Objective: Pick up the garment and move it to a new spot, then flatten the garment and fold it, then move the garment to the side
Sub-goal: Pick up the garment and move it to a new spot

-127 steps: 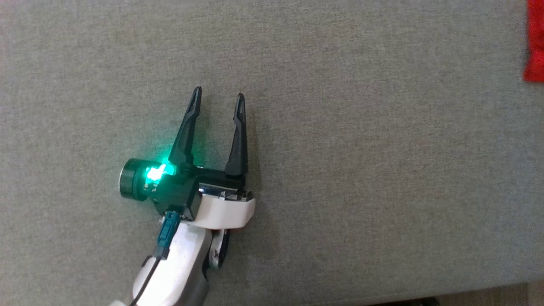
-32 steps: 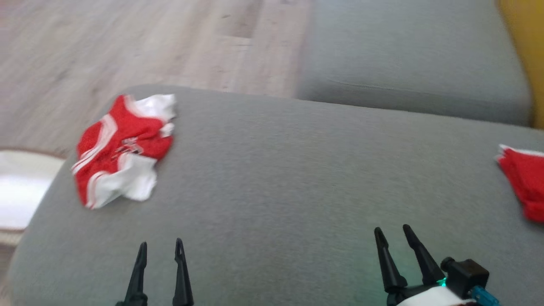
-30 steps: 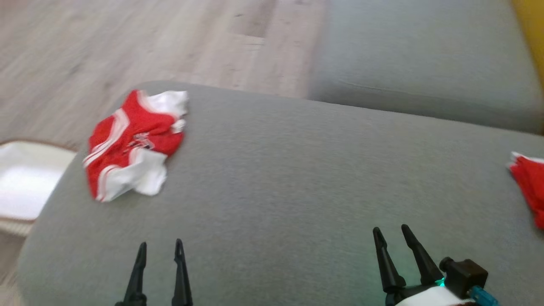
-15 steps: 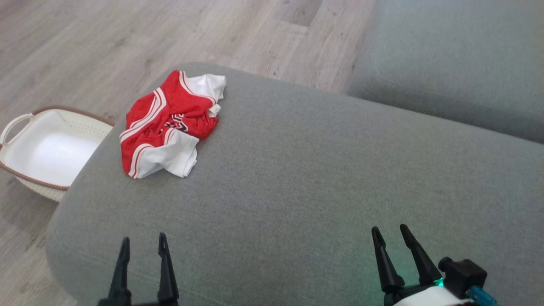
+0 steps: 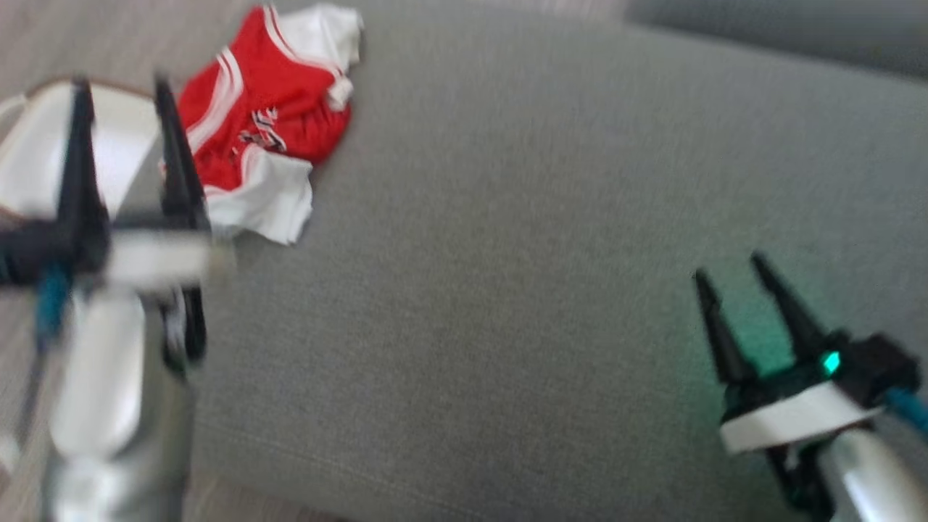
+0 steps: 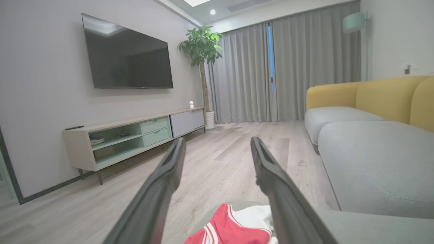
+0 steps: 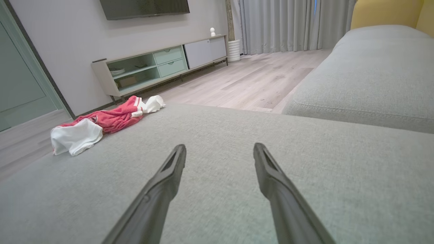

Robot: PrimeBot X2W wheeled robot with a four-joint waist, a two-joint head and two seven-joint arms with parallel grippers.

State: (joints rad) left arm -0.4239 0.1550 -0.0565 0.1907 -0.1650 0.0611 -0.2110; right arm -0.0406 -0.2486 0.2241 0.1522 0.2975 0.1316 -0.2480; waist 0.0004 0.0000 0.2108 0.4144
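Head view, heavily blurred.

1. Garment (image 5: pixel 264 123): red with white stripes and white panels. It was recorded crumpled at 11 o'clock on the grey sofa seat (image 5: pixel 507 254), close to the seat's edge.
2. Left hand (image 5: pixel 119 82): logged at 9 o'clock with its two dark fingers spread wide and nothing held between them. One finger was seen overlapping the garment's near edge; contact could not be told.
3. Basket (image 5: pixel 32 156): white, noted behind the left hand, beyond the seat's edge.
4. Right hand (image 5: pixel 728 267): entered at 4 o'clock with its fingers spread wide and empty. A green light (image 5: pixel 829 361) was seen at its base. The hand was found over bare seat, well apart from the garment.

Left wrist view: the garment was noted at 6 o'clock, low between the two fingers. Also listed were a television (image 6: pixel 127 54) at 10 o'clock, a low cabinet (image 6: pixel 135 135) beneath it, a potted plant (image 6: pixel 200 45), grey curtains (image 6: pixel 271 71) at 12 o'clock and wooden floor (image 6: pixel 220 152).

Right wrist view: the garment was noted at 9 o'clock on the seat, well apart from the fingers.
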